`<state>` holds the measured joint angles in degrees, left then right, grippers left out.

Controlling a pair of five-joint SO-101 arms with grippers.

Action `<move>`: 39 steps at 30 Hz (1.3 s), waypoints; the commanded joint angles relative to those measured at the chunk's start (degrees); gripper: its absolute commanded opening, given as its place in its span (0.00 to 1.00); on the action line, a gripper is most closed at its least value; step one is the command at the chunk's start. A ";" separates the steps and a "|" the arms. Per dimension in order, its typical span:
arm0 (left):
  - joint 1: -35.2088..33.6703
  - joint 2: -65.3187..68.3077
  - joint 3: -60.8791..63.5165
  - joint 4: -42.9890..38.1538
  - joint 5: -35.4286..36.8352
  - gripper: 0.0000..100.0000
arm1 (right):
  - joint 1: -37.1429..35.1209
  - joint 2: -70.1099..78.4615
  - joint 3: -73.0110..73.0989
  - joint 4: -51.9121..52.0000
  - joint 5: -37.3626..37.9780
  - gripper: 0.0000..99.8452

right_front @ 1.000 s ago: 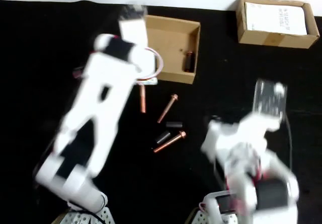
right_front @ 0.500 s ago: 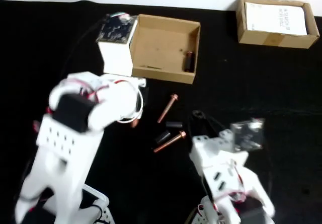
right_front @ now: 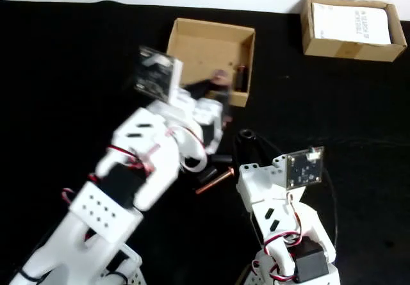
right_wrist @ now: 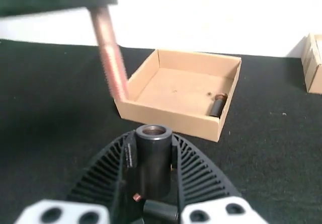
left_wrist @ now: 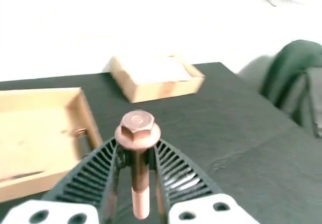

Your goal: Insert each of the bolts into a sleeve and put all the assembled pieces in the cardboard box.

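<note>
My left gripper is shut on a copper bolt, held head-up with its shaft between the fingers. In the high view this gripper hangs in front of the cardboard box. My right gripper is shut on a black sleeve, upright with its bore facing up. The bolt's shaft hangs above and to one side of the sleeve, apart from it. One assembled piece lies inside the cardboard box. In the high view the right gripper is near the table's centre.
A loose copper bolt and two black sleeves lie on the black table between the arms. A second cardboard box holding white paper stands at the back right.
The left arm has risen and swung to the right and back, carrying the bolt. The right arm has moved left and forward with the sleeve.
</note>
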<state>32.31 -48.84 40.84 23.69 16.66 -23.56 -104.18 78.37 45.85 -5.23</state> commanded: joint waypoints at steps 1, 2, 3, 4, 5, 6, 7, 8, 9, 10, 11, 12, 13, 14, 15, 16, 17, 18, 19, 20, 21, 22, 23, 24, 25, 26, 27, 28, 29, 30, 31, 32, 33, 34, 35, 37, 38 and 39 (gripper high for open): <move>2.59 1.45 -2.24 -1.67 -0.35 0.01 | -0.22 -0.48 -0.22 -1.27 0.44 0.01; 2.95 2.51 -3.03 -1.58 -0.35 0.01 | -0.22 -0.48 -0.22 -1.27 0.44 0.01; 3.30 3.38 -3.82 -1.49 -0.35 0.01 | -0.22 -0.48 -0.22 -1.27 0.44 0.01; 3.56 4.35 -4.70 -1.49 -0.18 0.01 | -0.22 -0.48 -0.22 -1.27 0.44 0.01; 3.65 5.14 -5.23 -1.41 -0.09 0.01 | -0.22 -0.48 -0.22 -1.27 0.44 0.01; 3.82 5.76 -5.49 -1.41 -0.09 0.01 | -0.22 -0.48 -0.22 -1.27 0.44 0.01; 3.82 6.29 -5.67 -1.41 -0.09 0.01 | -0.22 -0.48 -0.22 -1.27 0.44 0.01; 3.82 6.55 -5.67 -1.41 -0.09 0.01 | -0.22 -0.48 -0.22 -1.27 0.44 0.01; 3.82 6.81 -5.67 -1.41 0.00 0.01 | -0.22 -0.48 -0.22 -1.27 0.44 0.01; 3.82 7.08 -5.67 -1.41 0.00 0.01 | -0.22 -0.48 -0.22 -1.27 0.44 0.01; 3.82 7.16 -5.67 -1.41 0.00 0.01 | -0.22 -0.48 -0.22 -1.27 0.44 0.01; 3.82 7.25 -5.58 -1.49 0.00 0.01 | -0.22 -0.48 -0.22 -1.27 0.44 0.01; 3.91 7.25 -5.58 -1.49 0.00 0.01 | -0.22 -0.48 -0.22 -1.27 0.44 0.01; 3.91 7.25 -5.58 -1.58 0.00 0.01 | -0.22 -0.48 -0.22 -1.27 0.44 0.01; 3.91 7.25 -5.85 -1.58 0.00 0.01 | -0.22 -0.48 -0.13 -1.27 0.44 0.01; 3.91 7.16 -5.93 -1.67 0.00 0.01 | -0.22 -0.48 -0.13 -1.27 0.44 0.01; 3.91 6.99 -6.11 -1.67 0.00 0.01 | -0.22 -0.48 -0.13 -1.27 0.44 0.01; 3.91 6.99 -6.90 -1.41 0.00 0.01 | -0.31 -0.48 -0.13 -1.27 0.44 0.01; 3.82 6.99 -7.69 -1.23 -0.09 0.01 | -0.31 -0.48 -0.13 -1.27 0.44 0.01; 3.56 6.90 -8.57 -0.62 -0.26 0.01 | -0.31 -0.48 -0.13 -1.27 0.44 0.01; 3.47 6.90 -9.54 0.35 -0.35 0.01 | -0.31 -0.48 -0.13 -1.27 0.44 0.01; 3.38 6.90 -10.68 1.23 -0.35 0.01 | -0.31 -0.40 -0.13 -1.27 0.44 0.01; 3.38 6.90 -11.82 2.20 -0.35 0.01 | -0.31 -0.40 -0.13 -1.27 0.44 0.01; 3.38 6.90 -12.79 3.16 -0.35 0.01 | -0.31 -0.40 -0.13 -1.27 0.44 0.01; 3.65 6.90 -13.49 3.96 -0.35 0.01 | -0.31 -0.40 -0.13 -1.27 0.44 0.01; 3.82 6.90 -13.93 4.48 -0.26 0.01 | -0.31 -0.40 -0.13 -1.27 0.44 0.01; 3.91 6.90 -14.11 4.92 -0.09 0.01 | -0.31 -0.40 -0.13 -1.27 0.44 0.01; 3.91 6.90 -14.02 5.19 -0.09 0.01 | -0.31 -0.40 -0.13 -1.27 0.44 0.01; 3.91 6.90 -13.67 5.27 0.00 0.01 | -0.31 -0.40 -0.13 -1.27 0.44 0.01; 3.91 6.90 -13.14 5.27 0.00 0.01 | -0.31 -0.40 -0.13 -1.27 0.44 0.01; 3.91 6.90 -12.53 5.27 0.00 0.01 | -0.31 -0.40 -0.13 -1.27 0.44 0.01; 4.00 6.90 -11.91 5.27 0.09 0.01 | -0.31 -0.40 -0.13 -1.27 0.44 0.01; 4.26 6.90 -11.30 5.27 0.09 0.01 | -0.31 -0.40 -0.13 -1.27 0.44 0.01; 4.97 6.90 -10.59 5.27 0.09 0.01 | -0.31 -0.40 -0.13 -1.27 0.44 0.01; 5.41 6.90 -9.80 5.27 0.09 0.01 | -0.31 -0.40 -0.13 -1.27 0.44 0.01; 6.29 6.90 -8.66 5.27 0.09 0.01 | -0.31 -0.31 -0.13 -1.27 0.44 0.01; 6.90 6.90 -8.13 5.27 0.09 0.01 | -0.31 -0.13 -0.13 -1.36 0.44 0.01; 7.25 6.90 -7.78 5.27 0.09 0.01 | -0.31 -0.13 -0.13 -1.36 0.44 0.01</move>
<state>38.02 -41.63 33.19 28.97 16.57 -23.56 -104.18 78.37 45.85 -5.23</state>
